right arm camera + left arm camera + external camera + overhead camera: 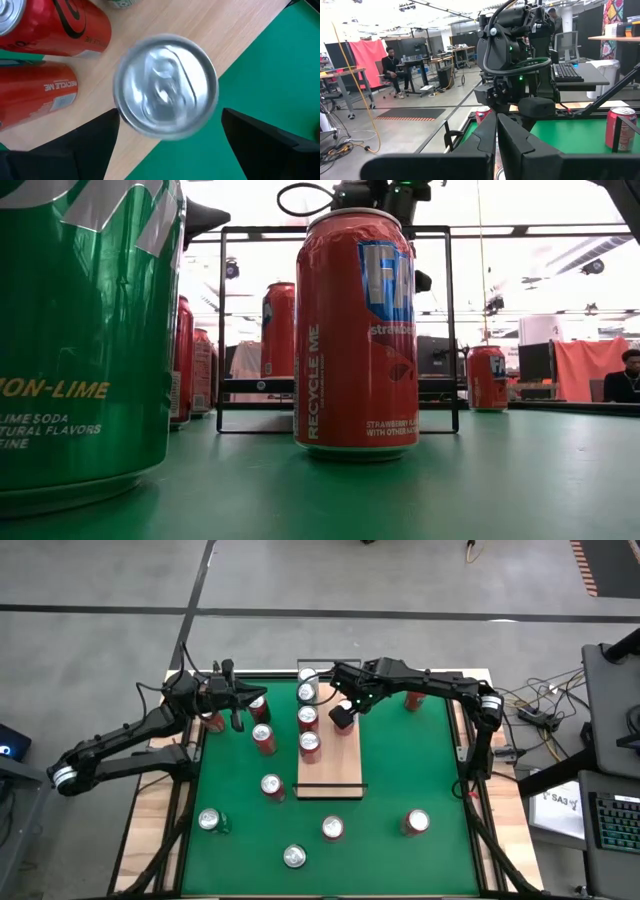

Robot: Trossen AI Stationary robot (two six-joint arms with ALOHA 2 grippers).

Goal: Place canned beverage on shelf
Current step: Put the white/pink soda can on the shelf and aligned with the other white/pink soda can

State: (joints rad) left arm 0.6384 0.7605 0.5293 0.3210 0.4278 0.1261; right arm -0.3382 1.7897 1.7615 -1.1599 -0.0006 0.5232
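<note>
The shelf (331,765), a long pale wooden board with thin black rails at its short ends, lies in the middle of the green mat (400,770), running from the far edge of the mat toward the near side. Four cans stand in a row along its far half: a pale one at the far end (307,674), a second can (306,693) just in front of it, then two red ones (308,718) (311,743). The right gripper (343,716) hangs over the far part of the shelf just beside that row. In the right wrist view its two dark fingers (65,145) are spread wide on either side of a silver can top (166,93), with little or no gap at its sides; that can stands upright at the edge of the board, with two red cans (55,30) next to it. The left gripper (236,712) is at the far left corner of the mat, its fingers (485,137) pressed together on nothing, near two red cans (262,738). More cans stand loose on the near part of the mat, among them a green one (211,821) and three red ones (332,828).
</note>
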